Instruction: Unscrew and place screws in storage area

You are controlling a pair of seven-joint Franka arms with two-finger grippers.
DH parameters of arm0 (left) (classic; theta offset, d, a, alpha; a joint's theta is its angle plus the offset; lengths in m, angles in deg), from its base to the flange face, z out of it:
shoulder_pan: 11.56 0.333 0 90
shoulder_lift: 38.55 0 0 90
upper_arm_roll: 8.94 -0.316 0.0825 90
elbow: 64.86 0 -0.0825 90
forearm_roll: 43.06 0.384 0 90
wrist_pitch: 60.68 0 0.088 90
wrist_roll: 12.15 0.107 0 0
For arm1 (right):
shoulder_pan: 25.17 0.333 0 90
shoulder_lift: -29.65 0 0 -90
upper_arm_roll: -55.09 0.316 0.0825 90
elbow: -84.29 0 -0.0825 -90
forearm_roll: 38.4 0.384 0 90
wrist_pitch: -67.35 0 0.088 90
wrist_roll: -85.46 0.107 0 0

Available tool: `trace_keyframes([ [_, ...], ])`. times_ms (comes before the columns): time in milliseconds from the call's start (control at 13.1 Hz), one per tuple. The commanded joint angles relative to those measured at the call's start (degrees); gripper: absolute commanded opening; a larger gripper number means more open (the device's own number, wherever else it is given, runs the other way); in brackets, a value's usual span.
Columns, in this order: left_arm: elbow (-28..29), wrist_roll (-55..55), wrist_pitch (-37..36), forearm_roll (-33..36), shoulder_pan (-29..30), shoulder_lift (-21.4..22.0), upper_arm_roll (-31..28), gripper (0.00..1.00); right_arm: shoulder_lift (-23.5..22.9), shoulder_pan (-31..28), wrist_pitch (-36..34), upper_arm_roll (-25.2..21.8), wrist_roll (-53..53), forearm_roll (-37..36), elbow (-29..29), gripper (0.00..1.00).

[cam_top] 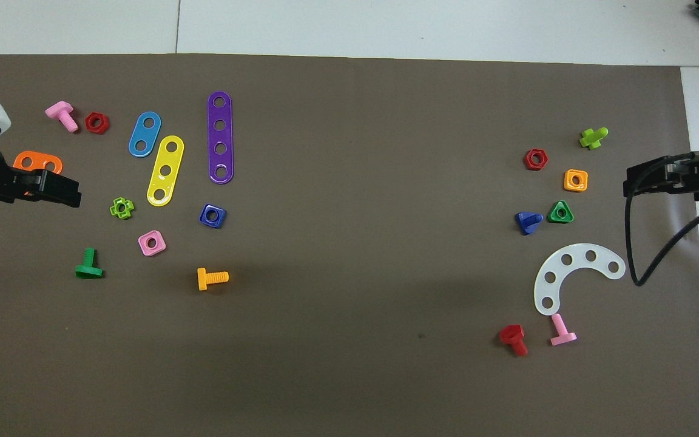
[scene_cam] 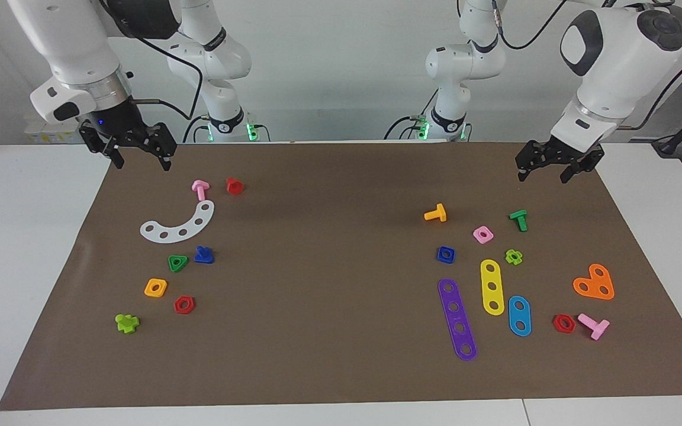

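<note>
Dark-blue plastic, small and glossy, the screw (scene_cam: 203, 255) lies loose on the brown mat (scene_cam: 329, 355) toward the right arm's end of the counter (scene_cam: 21, 236); its flat triangular head sits on the mat with a short stubby shaft poking out, seen in the overhead view (cam_top: 528, 222) as a blunt wedge; nothing holds it. Just beside it, touching or nearly so, rests a green triangular nut (scene_cam: 177, 262); a little nearer to the robots curves a white arc-shaped strip with holes (scene_cam: 180, 223), and nearer still a pink bolt (scene_cam: 200, 189) and a red bolt (scene_cam: 234, 186); farther from the robots lie an orange square nut (scene_cam: 155, 287), a red hexagonal nut (scene_cam: 184, 305) and a lime-green piece (scene_cam: 127, 322).

The right hand (scene_cam: 137, 155) hangs in the air over the mat's edge at the right arm's end, fingers spread wide, gripping nothing; the left hand (scene_cam: 541, 170) hangs likewise over the mat's edge at the left arm's end, fingers apart and empty.

Toward the left arm's end lie a dark-blue square nut (scene_cam: 446, 254), an orange bolt (scene_cam: 436, 213), a pink square nut (scene_cam: 483, 235), a green bolt (scene_cam: 519, 219), a purple strip (scene_cam: 457, 319), a yellow strip (scene_cam: 492, 287), a light-blue strip (scene_cam: 519, 315) and an orange heart-shaped plate (scene_cam: 594, 283).
</note>
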Motion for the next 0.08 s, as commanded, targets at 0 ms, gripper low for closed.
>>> trace_keyframes([
  [0, 2.69, -1.09, 1.10, -0.88, -0.74, 2.08, -0.86, 1.00, 0.19, -0.24, -0.66, 0.38, 1.02, 0.34, -0.11, 0.99],
])
